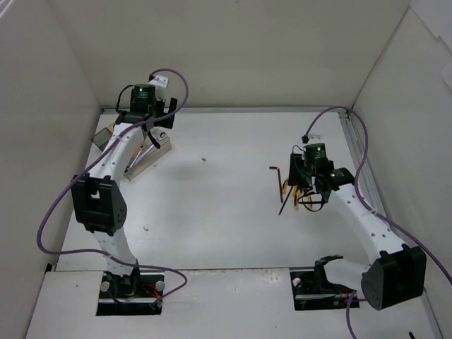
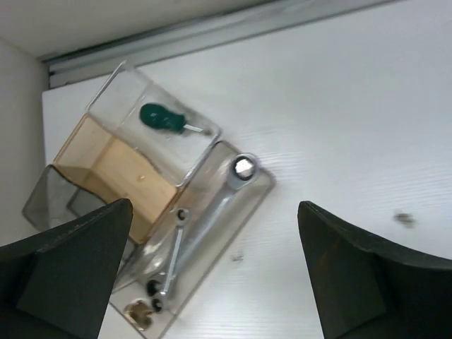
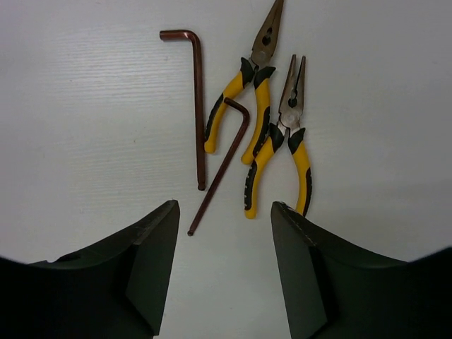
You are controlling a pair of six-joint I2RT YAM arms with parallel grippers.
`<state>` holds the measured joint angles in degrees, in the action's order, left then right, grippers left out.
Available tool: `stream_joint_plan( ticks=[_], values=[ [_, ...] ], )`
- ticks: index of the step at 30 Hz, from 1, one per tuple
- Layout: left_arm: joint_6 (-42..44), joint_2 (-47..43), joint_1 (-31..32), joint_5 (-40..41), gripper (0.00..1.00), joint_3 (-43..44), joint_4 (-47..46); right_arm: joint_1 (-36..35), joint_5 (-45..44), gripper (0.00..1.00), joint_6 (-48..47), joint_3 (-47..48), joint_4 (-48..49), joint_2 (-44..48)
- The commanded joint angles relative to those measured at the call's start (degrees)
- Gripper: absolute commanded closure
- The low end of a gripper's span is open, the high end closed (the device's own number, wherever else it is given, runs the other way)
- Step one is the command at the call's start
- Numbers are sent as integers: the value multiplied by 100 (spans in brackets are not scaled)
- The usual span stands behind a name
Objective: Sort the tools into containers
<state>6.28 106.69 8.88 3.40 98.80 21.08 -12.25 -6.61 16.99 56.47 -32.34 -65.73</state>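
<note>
Left wrist view shows containers (image 2: pixel 113 169) at frame left holding a green screwdriver (image 2: pixel 164 119) and silver wrench (image 2: pixel 226 191) between the left hand's (image 2: pixel 215 212) spread fingers, while in the right wrist view pliers (image 3: pixel 258 60) and hex keys (image 3: pixel 200 106) lie on the worktop (image 3: pixel 85 106) above the half-open right hand (image 3: pixel 224 208).

A brown-tinted box (image 2: pixel 113 173) sits in a cluster of shallow plastic boxes. Touching it on one side, a clear box (image 2: pixel 123 92) holds a green-handled screwdriver (image 2: pixel 166 120) lying flat. Along another side of it, a long clear box (image 2: pixel 258 191) holds a silver ratchet wrench (image 2: pixel 212 219) and a smaller wrench (image 2: pixel 173 251), laid lengthwise. Well to the right of the brown-tinted box, four tools lie loose and flat: a long brown hex key (image 3: pixel 198 106), a second hex key (image 3: pixel 222 166), and two yellow-and-black needle-nose pliers (image 3: pixel 244 92) (image 3: pixel 282 141), one closed and one slightly open.
</note>
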Motion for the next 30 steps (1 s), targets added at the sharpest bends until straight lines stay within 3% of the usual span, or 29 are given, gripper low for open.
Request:
stream_joint_plan(
  ticks=[1,5,9,15,30],
  values=[
    [-1075,-667,481,-252,0,297,202,39,53,50,32,276,78,-517],
    [-1943,-851,868,-270,0,-105,467,30,143,59,-56,645,149,-1177],
    [-2736,-1028,1211,-1400,0,-921,73,30,388,62,-74,1102,227,-1888],
    [-3290,-1028,1564,-1860,0,-1486,-121,12,609,63,-65,1296,386,-2635],
    [-3089,-1124,1616,-2176,0,-1504,142,144,617,67,-346,1850,641,-4061]
  ],
)
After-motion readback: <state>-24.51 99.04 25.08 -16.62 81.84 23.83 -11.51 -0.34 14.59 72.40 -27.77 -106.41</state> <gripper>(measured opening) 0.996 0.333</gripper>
